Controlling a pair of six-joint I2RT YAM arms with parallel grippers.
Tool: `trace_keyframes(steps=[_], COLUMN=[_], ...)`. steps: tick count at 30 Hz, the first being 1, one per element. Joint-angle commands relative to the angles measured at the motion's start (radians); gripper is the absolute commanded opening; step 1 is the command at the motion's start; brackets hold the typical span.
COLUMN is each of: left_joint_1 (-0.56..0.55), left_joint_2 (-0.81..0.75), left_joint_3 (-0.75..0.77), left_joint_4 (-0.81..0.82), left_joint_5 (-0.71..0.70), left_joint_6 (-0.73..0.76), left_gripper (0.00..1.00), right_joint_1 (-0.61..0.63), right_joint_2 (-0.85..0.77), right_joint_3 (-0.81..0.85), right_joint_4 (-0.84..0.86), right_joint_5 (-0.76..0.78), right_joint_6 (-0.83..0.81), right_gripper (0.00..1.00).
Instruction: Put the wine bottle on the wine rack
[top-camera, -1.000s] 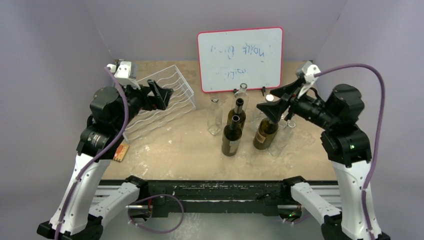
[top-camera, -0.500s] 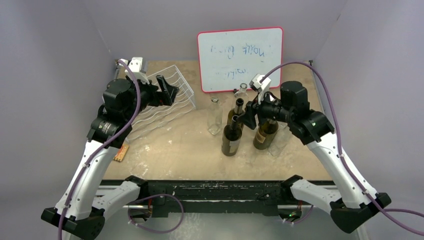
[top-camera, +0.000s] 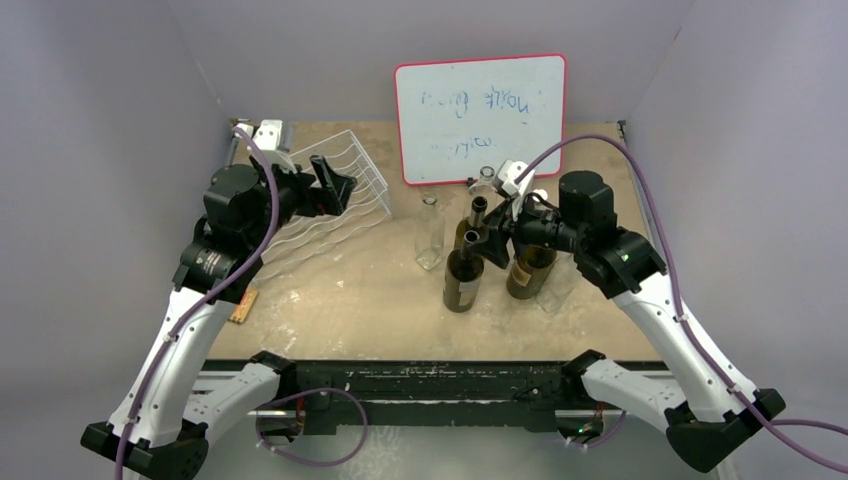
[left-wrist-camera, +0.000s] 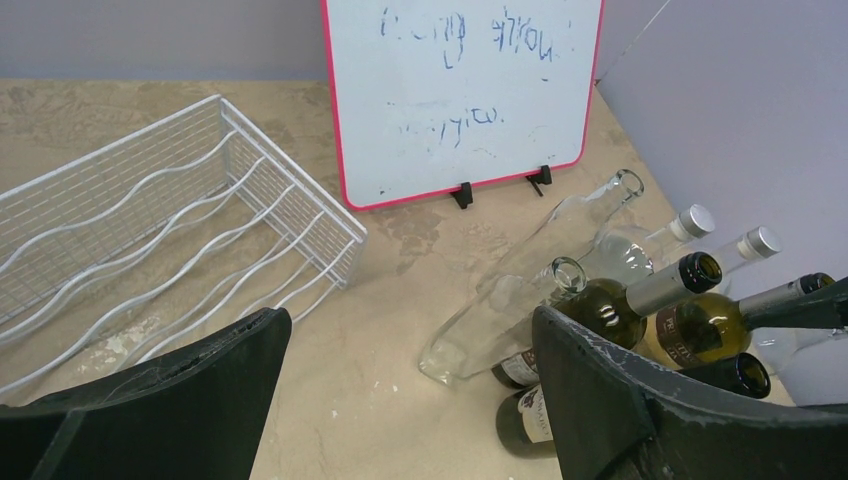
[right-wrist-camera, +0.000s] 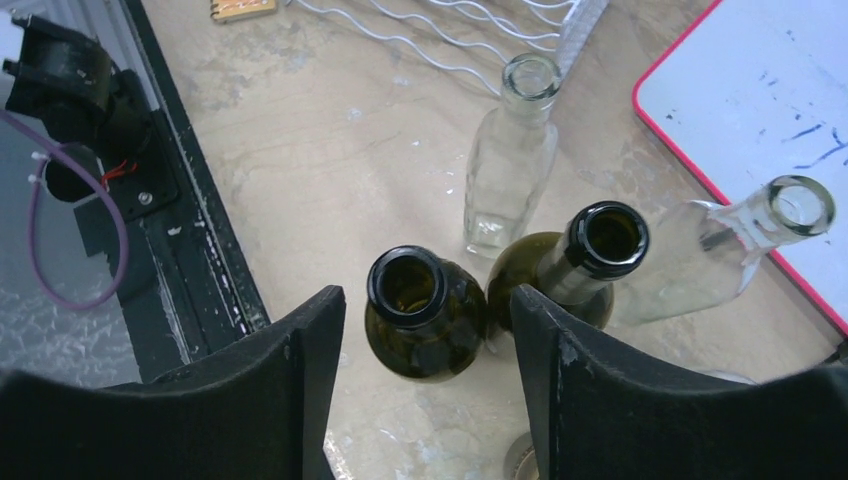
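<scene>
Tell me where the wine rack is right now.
In the top view the wine rack sits at the back left of the table, left of the whiteboard and the group of bottles.

At the far edge of your tabletop (top-camera: 350, 300) a red-framed whiteboard (top-camera: 480, 118) stands upright on two black feet, with faint smeared blue writing. A small square clear bottle (top-camera: 430, 235), its mouth open, stands in front of the board's left part. A taller clear bottle (top-camera: 484, 183) stands just before the board's lower edge. A brown card (top-camera: 242, 305) lies flat by the left edge.
</scene>
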Motion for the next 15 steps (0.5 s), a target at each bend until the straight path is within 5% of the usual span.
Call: trace_keyframes(steps=[1, 15], left_joint_1=[-0.003, -0.004], left_joint_2=[-0.008, -0.013], left_joint_3=[0.001, -0.036], left_joint_4=[0.064, 0.102], left_joint_5=[0.015, 0.041], left_joint_6=[0.008, -0.006], left_gripper=[0.91, 0.87], right_joint_1=[0.007, 0.023], right_joint_2=[-0.053, -0.024], right_joint_3=[-0.045, -0.156], right_joint_4=[0.088, 0.199], right_joint_5=[-0.063, -0.146], right_joint_6=[-0.061, -0.198], right_gripper=[0.66, 0.60])
